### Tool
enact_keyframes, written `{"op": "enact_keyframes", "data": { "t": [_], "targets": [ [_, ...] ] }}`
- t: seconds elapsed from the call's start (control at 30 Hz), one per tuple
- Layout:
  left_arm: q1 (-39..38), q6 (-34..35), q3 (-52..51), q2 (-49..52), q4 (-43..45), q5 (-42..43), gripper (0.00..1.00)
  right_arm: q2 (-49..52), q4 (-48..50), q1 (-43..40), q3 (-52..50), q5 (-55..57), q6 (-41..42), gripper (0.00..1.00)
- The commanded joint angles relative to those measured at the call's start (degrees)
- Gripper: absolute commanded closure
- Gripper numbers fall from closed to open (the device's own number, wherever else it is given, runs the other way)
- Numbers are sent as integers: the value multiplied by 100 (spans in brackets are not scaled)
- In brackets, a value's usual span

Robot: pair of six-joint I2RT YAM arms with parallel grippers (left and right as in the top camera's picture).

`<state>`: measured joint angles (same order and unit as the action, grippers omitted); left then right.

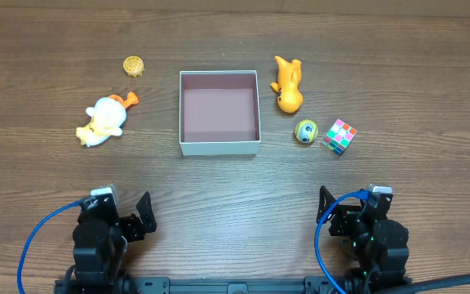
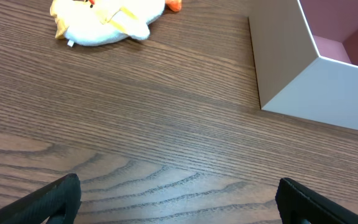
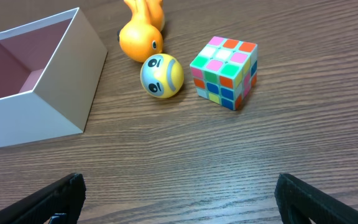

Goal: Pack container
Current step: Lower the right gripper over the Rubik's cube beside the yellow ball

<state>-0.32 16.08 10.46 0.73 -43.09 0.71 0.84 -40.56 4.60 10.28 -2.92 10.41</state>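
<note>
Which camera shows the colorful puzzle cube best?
The right wrist view. The puzzle cube sits close and large there, its top and two sides showing coloured squares clearly. The overhead view shows the cube small, beside the yellow ball. The left wrist view does not show it at all.

The container, a square, shallow cardboard box, is sitting flat and upright on the worktop, its open top facing the overhead camera. White outer walls are enclosing a dull pink-brown interior, whose floor is lying fully exposed. The box is resting near the middle of the worktop, toward the far half, with its sides running nearly square to the overhead view. In the left wrist view, one near corner and two white walls are appearing at upper right; in the right wrist view, a corner is showing at upper left.
</note>
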Motion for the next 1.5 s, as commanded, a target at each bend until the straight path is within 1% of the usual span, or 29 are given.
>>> {"op": "enact_keyframes", "data": {
  "t": [0.0, 0.4, 0.5, 0.7, 0.73, 0.8, 0.9, 0.97, 1.03, 1.1, 1.2, 1.33, 1.4, 1.47],
  "targets": [
    [39, -109, -61, -46, 11, 35, 0, -68, -24, 31, -105, 24, -39, 0],
    [39, -111, -61, -46, 11, 35, 0, -68, -24, 33, -107, 26, -42, 0],
    [39, -111, -61, -46, 11, 35, 0, -68, 245, 33, -107, 26, -39, 0],
    [39, -109, -61, -46, 11, 35, 0, -68, 398, 31, -107, 131, -35, 0],
    [39, -111, -61, -46, 11, 35, 0, -68, 632, 33, -107, 107, 98, 0],
    [39, -109, -61, -46, 11, 35, 0, -68, 1154, 31, -94, -227, 658, 0],
    [39, -111, -61, -46, 11, 35, 0, -66, 1276, 33, 267, -739, 702, 0],
    [39, -109, -61, -46, 11, 35, 0, 55, 1073, 31, 767, -793, 704, 0],
    [39, -109, -61, -46, 11, 35, 0, 404, 772, 31, 1379, -835, 702, 0],
    [39, -111, -61, -46, 11, 35, 0, 1003, 439, 31, 2090, -942, 699, 0],
    [39, -109, -61, -46, 11, 35, 0, 2271, -232, 31, 3320, -1025, 697, 1],
    [39, -109, -61, -46, 11, 35, 0, 4212, -1606, 31, 5106, -1032, 459, 0],
    [39, -111, -61, -46, 11, 35, 0, 5088, -2107, 33, 5796, -1049, 463, 0],
    [39, -111, -61, -46, 11, 35, 0, 5818, -2142, 31, 6041, -1108, 461, 0]
  ]
}}
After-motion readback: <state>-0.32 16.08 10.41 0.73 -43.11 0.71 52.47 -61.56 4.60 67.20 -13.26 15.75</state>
